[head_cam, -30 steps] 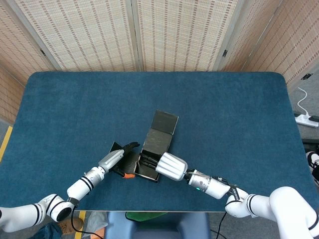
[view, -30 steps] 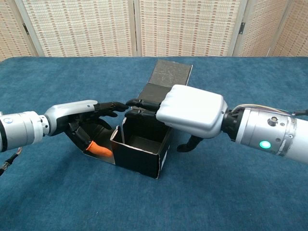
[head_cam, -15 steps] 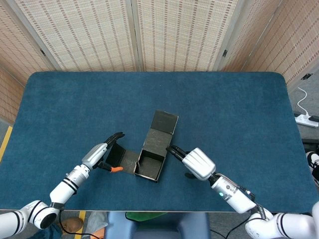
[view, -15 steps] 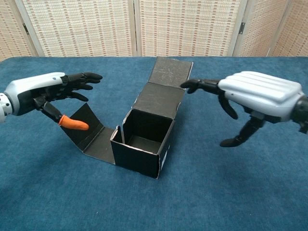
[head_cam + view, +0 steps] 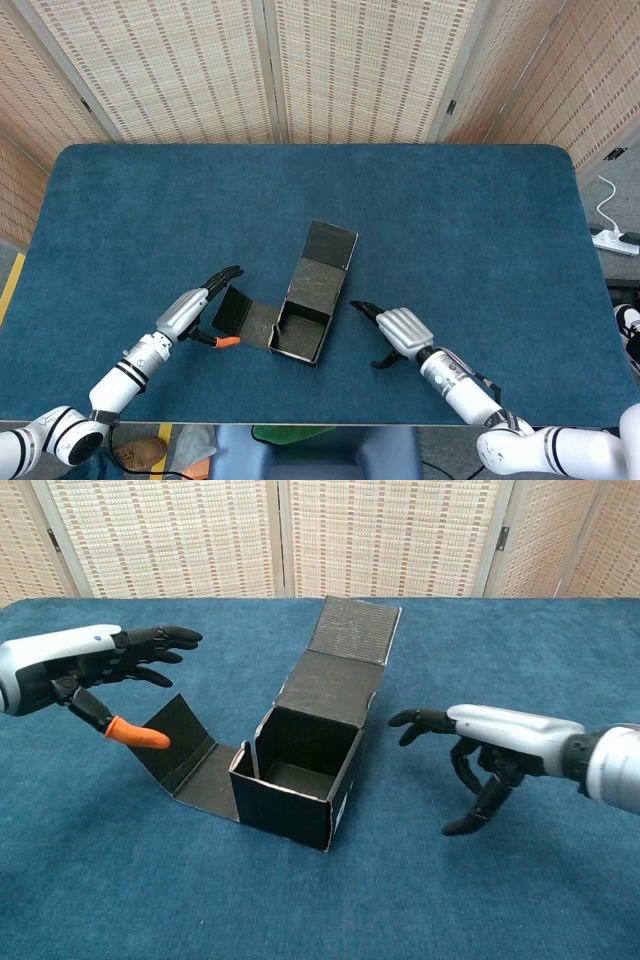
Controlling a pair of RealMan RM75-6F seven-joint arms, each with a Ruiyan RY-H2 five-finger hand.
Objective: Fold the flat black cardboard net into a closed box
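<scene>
The box (image 5: pixel 300 780) floor looks too dark to judge, perhaps.

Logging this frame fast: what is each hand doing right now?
Left hand: open, fingers spread, holding nothing.
Right hand: open, fingers apart, holding nothing, clear of the box.

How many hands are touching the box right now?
0. The left hand hovers open beside the box's side flap; the right hand hangs open, apart from its other side.

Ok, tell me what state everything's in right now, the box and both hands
Black cardboard box: partly folded, top open, walls up.
Lid panel: unfolded, tilted back.
Side flap: folded out to the left.
Left hand: open, off the box.
Right hand: open, off the box.
</scene>
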